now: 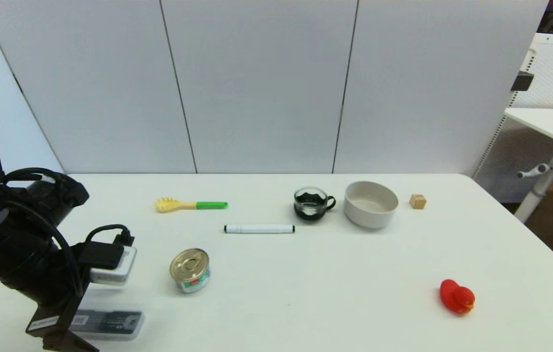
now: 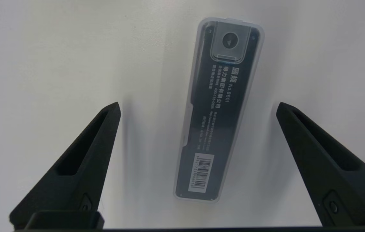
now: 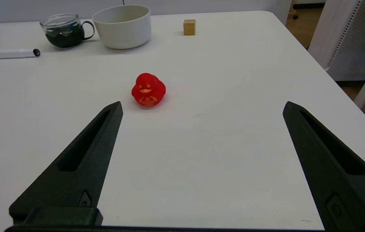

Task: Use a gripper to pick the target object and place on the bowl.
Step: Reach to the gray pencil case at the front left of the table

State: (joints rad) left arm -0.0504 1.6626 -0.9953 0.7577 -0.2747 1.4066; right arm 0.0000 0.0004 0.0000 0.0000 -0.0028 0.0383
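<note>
Case (image 2: 216, 109) untouched between spread left pincer (image 2: 198, 111) fingers in wrist view, half-hidden from head view.

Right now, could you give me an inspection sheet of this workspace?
Surface: white table.
Job's things: flat dark grey case with barcode label lying near the front left edge; round off-white bowl at the back, just right of centre.
Clutter: white marker, glass cup with black handle, tin can, yellow-green fork, wooden cube, red rubber duck.
Grippers: left gripper open above the case; right gripper open, near the duck.
Cables: black cables on left arm.
Surroundings: grey wall panels.
</note>
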